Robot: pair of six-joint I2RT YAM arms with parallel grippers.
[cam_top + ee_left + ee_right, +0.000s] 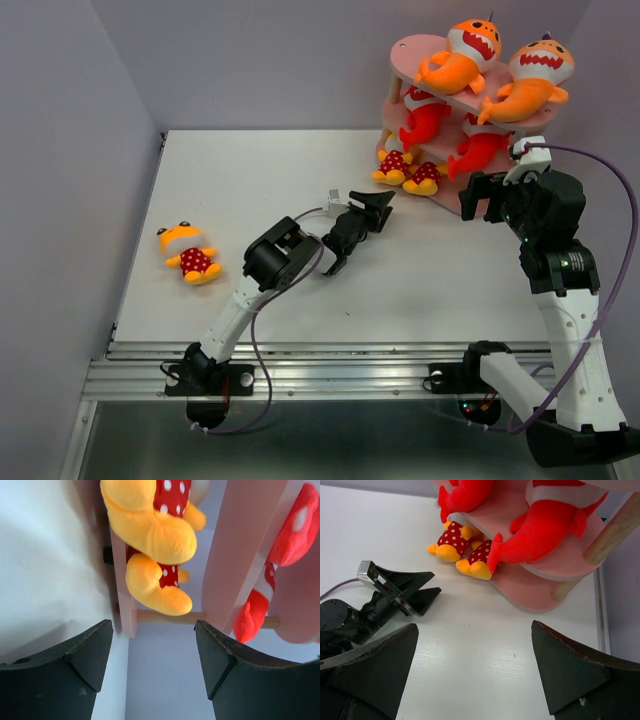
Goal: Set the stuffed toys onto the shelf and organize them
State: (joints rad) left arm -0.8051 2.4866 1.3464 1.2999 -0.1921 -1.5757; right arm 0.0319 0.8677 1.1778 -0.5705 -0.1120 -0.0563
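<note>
The pink shelf (402, 47) stands at the table's far right. Two orange sharks (474, 55) (535, 80) sit on its top board and two red sharks (425, 120) (480, 148) on the middle one. Two small red-dotted figures (395, 165) (425, 178) rest on the bottom board. A third small figure (190, 255) lies alone at the table's left. My left gripper (383, 210) is open and empty, just short of the bottom board; its view shows a dotted figure (160, 535) close ahead. My right gripper (483, 205) hangs open and empty by the shelf's front right.
Grey walls close in the white table (280, 180) on the left and at the back. A metal rail (330, 375) runs along the near edge. In the right wrist view the left gripper (422, 582) sits left of the shelf's bottom board (535, 587).
</note>
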